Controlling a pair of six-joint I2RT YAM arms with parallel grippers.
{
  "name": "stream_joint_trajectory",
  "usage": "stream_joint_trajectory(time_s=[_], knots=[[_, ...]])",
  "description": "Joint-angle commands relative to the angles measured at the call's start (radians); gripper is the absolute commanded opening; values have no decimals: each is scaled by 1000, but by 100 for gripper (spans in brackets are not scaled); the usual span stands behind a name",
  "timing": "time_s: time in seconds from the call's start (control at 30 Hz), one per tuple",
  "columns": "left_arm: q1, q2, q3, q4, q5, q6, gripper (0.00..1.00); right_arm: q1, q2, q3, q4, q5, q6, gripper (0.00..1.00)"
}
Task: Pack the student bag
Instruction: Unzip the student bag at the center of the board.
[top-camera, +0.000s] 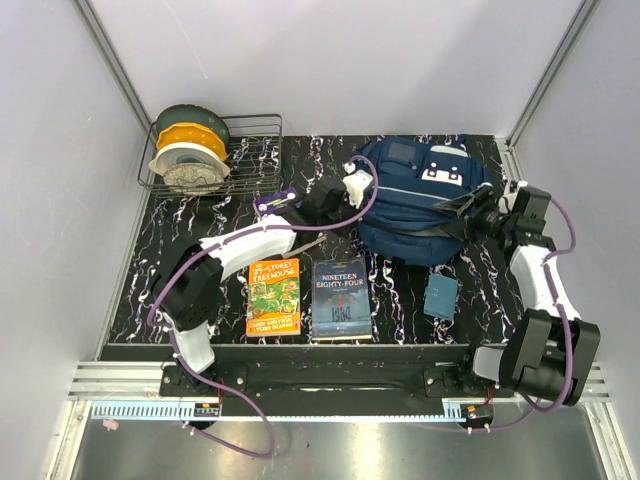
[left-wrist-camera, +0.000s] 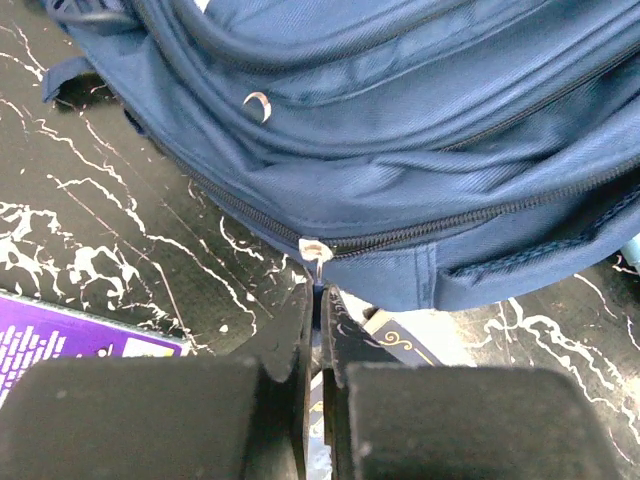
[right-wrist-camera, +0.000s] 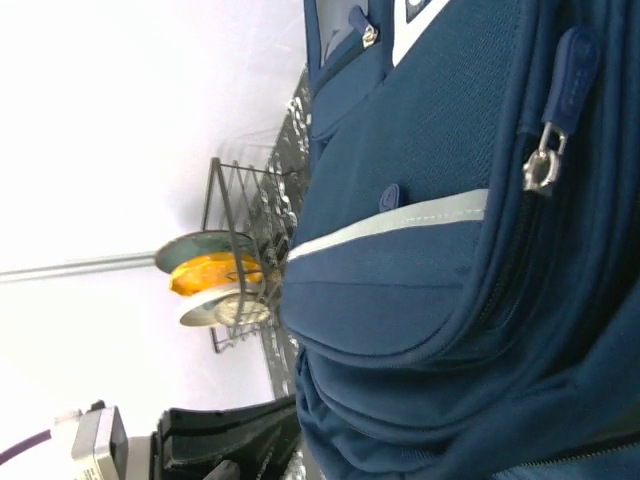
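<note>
The student bag (top-camera: 415, 190), a navy backpack with white patches, lies at the back right of the table. My left gripper (top-camera: 345, 195) is at its left edge. In the left wrist view my left gripper (left-wrist-camera: 318, 300) is shut on the blue pull tab hanging from the zipper slider (left-wrist-camera: 313, 248) of a closed zip. My right gripper (top-camera: 468, 212) is at the bag's right side, open. In the right wrist view the bag (right-wrist-camera: 450, 260) fills the right half of the frame. Neither finger of my right gripper shows.
A Treehouse book (top-camera: 274, 297), a Nineteen Eighty-Four book (top-camera: 342, 300) and a small teal pouch (top-camera: 440, 296) lie at the front. A purple item (top-camera: 278, 202) lies under my left arm. A wire rack (top-camera: 258, 160) with dishes stands at the back left.
</note>
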Motion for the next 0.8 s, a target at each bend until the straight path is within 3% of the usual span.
stream_joint_trajectory(time_s=[0.0,0.23,0.53,0.77], knots=[[-46,-8,41,38,17,-25,0,15,-53,-169,330,-152,265,70],[-109,37,110,32,27,-36,0,173,-171,-302,318,57,369,70],[-164,9,107,36,38,-5,0,239,-122,-350,421,181,443,66],[-182,-3,106,58,50,4,0,274,-93,-350,409,255,429,50]])
